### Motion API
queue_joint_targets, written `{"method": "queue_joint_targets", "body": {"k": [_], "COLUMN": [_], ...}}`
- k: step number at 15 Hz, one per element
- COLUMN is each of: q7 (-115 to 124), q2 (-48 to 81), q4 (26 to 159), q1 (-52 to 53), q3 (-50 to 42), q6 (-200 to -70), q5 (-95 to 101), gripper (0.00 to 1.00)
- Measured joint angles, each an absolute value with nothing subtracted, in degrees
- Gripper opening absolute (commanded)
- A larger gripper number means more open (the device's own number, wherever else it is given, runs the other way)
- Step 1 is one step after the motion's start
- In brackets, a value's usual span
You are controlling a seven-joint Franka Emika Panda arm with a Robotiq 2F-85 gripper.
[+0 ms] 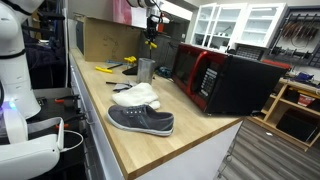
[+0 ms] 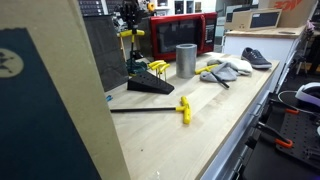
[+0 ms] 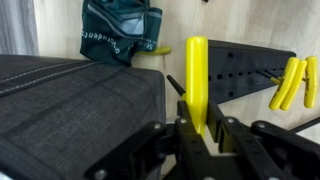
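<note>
My gripper [image 3: 200, 123] is shut on the yellow handle [image 3: 197, 80] of a tool, which stands up between the jaws. Just beyond it lies a black perforated tool rack [image 3: 245, 68] with three more yellow handles [image 3: 292, 82] at its right end. In both exterior views the gripper [image 1: 150, 30] [image 2: 130, 22] hangs high above the wooden bench with the yellow tool [image 1: 150, 43] [image 2: 131, 38] in it, over the black wedge-shaped rack [image 2: 150, 85]. What kind of tip the held tool has is hidden.
A metal cup [image 2: 186, 60] stands beside the rack. A loose yellow T-handle tool [image 2: 184, 108] lies nearer the bench front. A white cloth [image 1: 136, 96], a grey shoe [image 1: 141, 120] and a red-and-black microwave [image 1: 215, 80] lie further along. A cardboard box [image 1: 105, 40] is behind.
</note>
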State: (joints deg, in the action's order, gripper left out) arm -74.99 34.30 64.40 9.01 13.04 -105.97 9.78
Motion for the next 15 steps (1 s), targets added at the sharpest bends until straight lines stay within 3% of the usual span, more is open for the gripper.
{"method": "queue_joint_targets", "body": {"k": [15], "q7": [-76.36], "q2": [37.28], "q4": [61.67], "q1": [8.03], "q3": [16.73], "q6": [-92.36], "q5": [4.53], "gripper": [0.06]}}
